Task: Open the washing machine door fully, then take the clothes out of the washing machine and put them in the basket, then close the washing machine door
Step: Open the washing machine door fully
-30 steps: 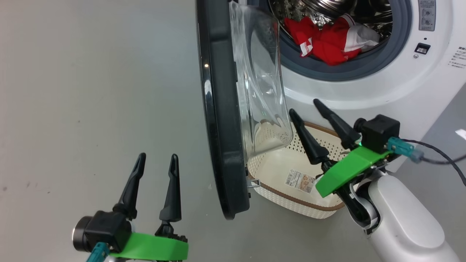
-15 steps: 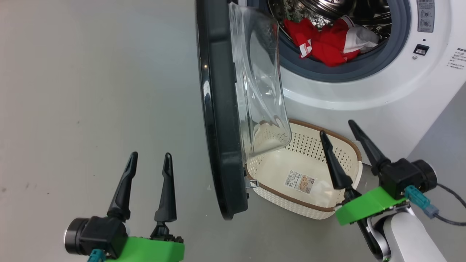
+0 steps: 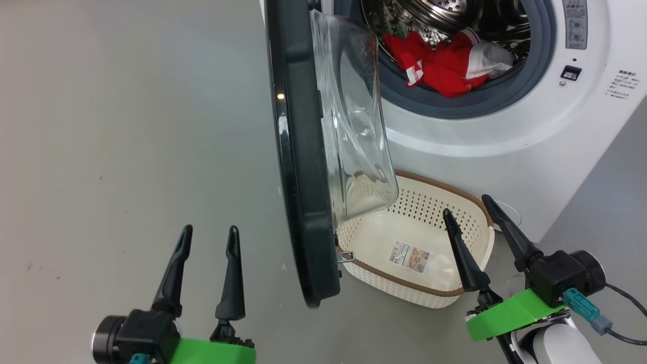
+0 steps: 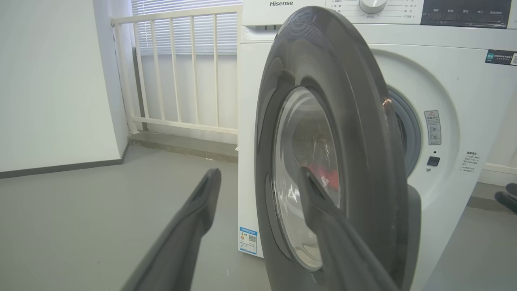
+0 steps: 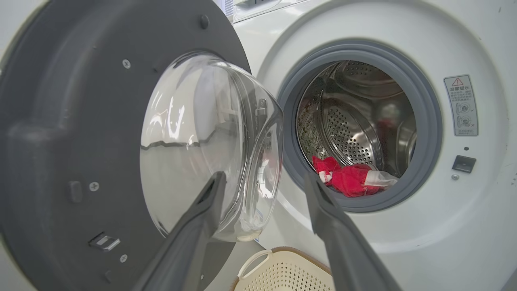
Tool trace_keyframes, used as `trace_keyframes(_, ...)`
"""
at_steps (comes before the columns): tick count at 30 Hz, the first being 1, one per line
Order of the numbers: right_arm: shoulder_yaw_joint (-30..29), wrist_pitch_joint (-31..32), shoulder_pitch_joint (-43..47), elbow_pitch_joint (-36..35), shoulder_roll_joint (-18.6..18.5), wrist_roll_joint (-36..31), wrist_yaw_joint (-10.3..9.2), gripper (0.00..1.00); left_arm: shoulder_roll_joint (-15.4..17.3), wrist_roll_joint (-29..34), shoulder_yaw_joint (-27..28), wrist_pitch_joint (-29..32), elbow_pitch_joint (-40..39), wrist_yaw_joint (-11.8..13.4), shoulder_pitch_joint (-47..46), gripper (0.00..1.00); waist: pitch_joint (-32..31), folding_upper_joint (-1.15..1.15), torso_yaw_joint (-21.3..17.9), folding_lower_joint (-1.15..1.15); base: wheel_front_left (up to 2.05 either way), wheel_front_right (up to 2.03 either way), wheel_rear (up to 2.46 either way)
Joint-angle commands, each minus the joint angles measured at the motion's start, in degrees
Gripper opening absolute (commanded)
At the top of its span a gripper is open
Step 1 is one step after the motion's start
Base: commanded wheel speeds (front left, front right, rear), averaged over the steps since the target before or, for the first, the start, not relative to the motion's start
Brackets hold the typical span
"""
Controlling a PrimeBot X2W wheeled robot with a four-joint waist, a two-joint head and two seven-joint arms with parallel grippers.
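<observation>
The washing machine (image 3: 505,131) (image 4: 444,81) (image 5: 464,210) fills the upper right of the head view. Its door (image 3: 298,151) (image 4: 355,133) (image 5: 80,133) stands swung out, edge-on, with the glass bowl (image 3: 354,126) (image 5: 210,137) facing the drum. Red clothes (image 3: 440,65) (image 5: 347,178) with white panels lie at the drum's front lip. The basket (image 3: 419,242) (image 5: 278,270) sits on the floor below the opening. My right gripper (image 3: 467,205) (image 5: 262,178) is open, near the basket's right end. My left gripper (image 3: 210,232) (image 4: 258,173) is open, left of the door.
Grey floor (image 3: 126,126) spreads wide to the left of the door. A white railing (image 4: 177,64) and wall stand behind the machine on the left. A dark shoe (image 4: 507,196) shows at the right edge of the left wrist view.
My right gripper has drawn back and down from over the basket to its right end. The head camera has shifted a little. The left gripper has barely moved.
</observation>
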Motion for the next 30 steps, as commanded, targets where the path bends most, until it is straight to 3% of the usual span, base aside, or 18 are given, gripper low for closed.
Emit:
trace_keyframes(1,1.3,-0.4,-0.6,-1.8,0.2,0.6,0.35,1.00,0.4,0.5,2.2,-0.5,-0.9,-0.5,-0.5,1.00,-0.1,0.00,0.0,0.00,0.00,0.00,0.00)
trace_keyframes(16,0.7,-0.4,0.2,-1.8,0.2,1.8,0.35,1.00,0.3,0.2,2.6,-0.5,0.3,-1.3,-0.4,1.00,-1.2,0.00,-0.1,0.00,0.00,0.00,0.00)
trace_keyframes(17,0.7,-0.4,0.2,-1.8,0.2,2.0,0.35,1.00,0.3,0.2,2.6,-0.5,0.1,-1.3,-0.5,0.73,-1.2,0.00,-0.1,0.00,0.00,0.00,0.00)
trace_keyframes(18,0.7,-0.4,0.2,-1.8,0.2,2.1,0.35,1.00,0.4,0.4,2.5,-0.5,0.0,-1.4,-0.7,0.28,-1.2,0.00,-0.2,0.00,0.00,0.00,0.00)
trace_keyframes(19,0.6,-0.4,0.2,-1.7,0.2,2.2,0.35,1.00,0.5,0.4,2.4,-0.5,-0.3,-1.6,-0.9,0.00,-1.2,0.00,-0.2,0.00,0.00,0.00,0.00)
trace_keyframes(30,0.7,-0.4,-0.2,-1.2,0.2,3.1,0.35,1.00,0.5,1.2,0.6,-0.5,-8.0,-3.0,-5.3,0.00,-1.2,0.00,-0.7,0.00,0.00,0.00,0.00)
